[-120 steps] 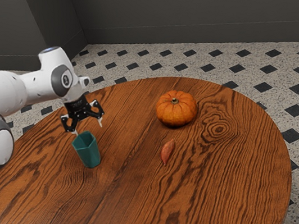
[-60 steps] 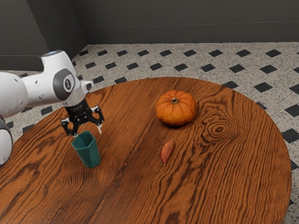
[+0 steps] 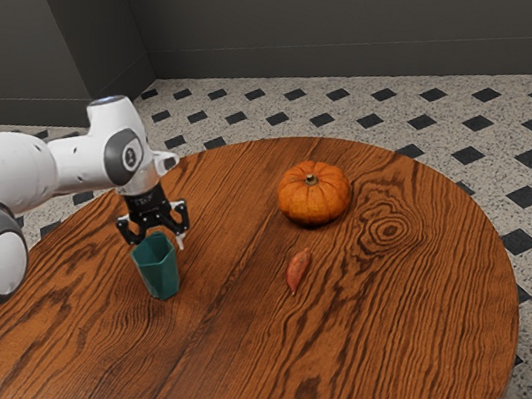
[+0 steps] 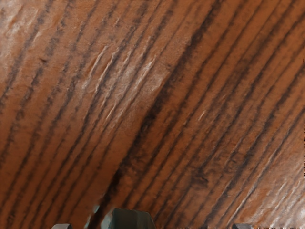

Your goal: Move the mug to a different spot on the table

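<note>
Pincer [image 3: 155,236] hangs with its fingers spread wide and pointing down, just above the rim of the teal mug [image 3: 157,267]. The mug stands upright directly beneath it on the wooden table [image 3: 369,335], a stance that looks meant for dropping over the rim and gripping its wall. Toward the exterior view's right of the pincer, well apart from it, lie a sweet potato [image 3: 299,270] and a pumpkin [image 3: 313,192], and the bare wood between looks like room to set the mug down.
</note>
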`<state>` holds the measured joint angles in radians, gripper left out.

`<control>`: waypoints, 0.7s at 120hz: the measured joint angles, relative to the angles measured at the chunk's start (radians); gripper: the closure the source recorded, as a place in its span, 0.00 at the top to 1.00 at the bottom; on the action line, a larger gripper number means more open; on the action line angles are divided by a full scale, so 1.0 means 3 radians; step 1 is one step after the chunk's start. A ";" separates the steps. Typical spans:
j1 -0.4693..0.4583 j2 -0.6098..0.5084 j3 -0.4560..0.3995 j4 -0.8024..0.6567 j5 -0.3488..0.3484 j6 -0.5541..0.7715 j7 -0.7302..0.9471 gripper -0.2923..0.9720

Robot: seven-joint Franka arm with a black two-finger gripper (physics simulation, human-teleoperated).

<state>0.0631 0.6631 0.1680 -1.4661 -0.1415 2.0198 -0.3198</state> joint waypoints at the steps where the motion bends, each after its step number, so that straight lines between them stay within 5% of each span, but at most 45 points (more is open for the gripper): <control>1: 0.0001 0.0000 -0.0006 0.0001 0.0008 0.0000 0.0006 0.55; 19: 0.0007 -0.0013 -0.0044 -0.0003 0.0087 -0.0026 0.0095 0.42; 84: 0.0011 -0.0108 -0.0059 0.0036 0.0366 -0.0588 0.0266 0.31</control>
<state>0.0663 0.6309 0.1502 -1.4553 -0.0316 1.8435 -0.2400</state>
